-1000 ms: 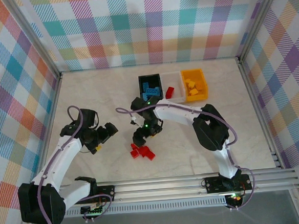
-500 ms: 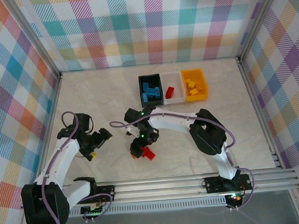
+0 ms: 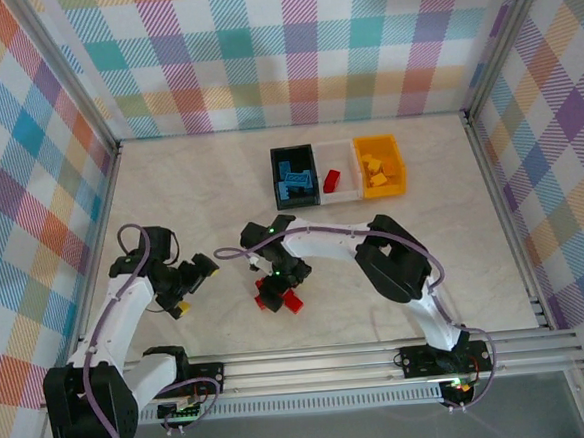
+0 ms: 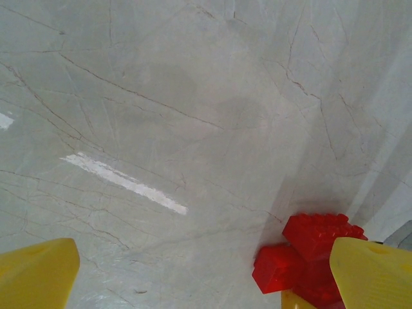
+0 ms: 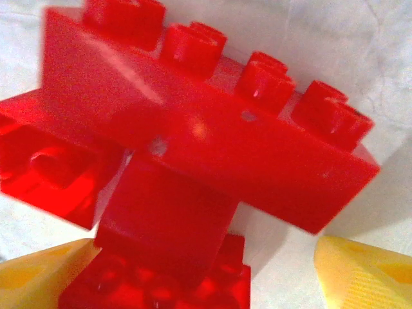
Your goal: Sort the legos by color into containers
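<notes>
a pale marble-look table (image 3: 170, 187) sits inside plaid walls. the red legos (image 3: 290, 301) left to sort lie in a small heap near the middle of it, well apart from the bins. in the right wrist view a long red brick (image 5: 212, 145) lies across others piled under it.

the right gripper (image 3: 274, 284) is down over that heap. its yellow fingertips (image 5: 364, 273) stand on either side of the bricks, with bare table showing between the right-hand tip and the nearest brick. the claw is open and holds nothing yet. a second ago it hung higher and nearer the bins; it has since dropped onto the heap, which i read as the start of a pick.

at the far side stand the black bin (image 3: 275, 180) with blue bricks (image 3: 294, 174), the white bin (image 3: 343, 160) with one red brick (image 3: 330, 180), and the orange bin (image 3: 398, 161) with yellow bricks (image 3: 374, 168). blue and yellow look done; red remains, and this piece probably belongs in the white bin.

the left gripper (image 3: 189, 286), fully spread and empty, has drawn back a little, to the left of the heap.
</notes>
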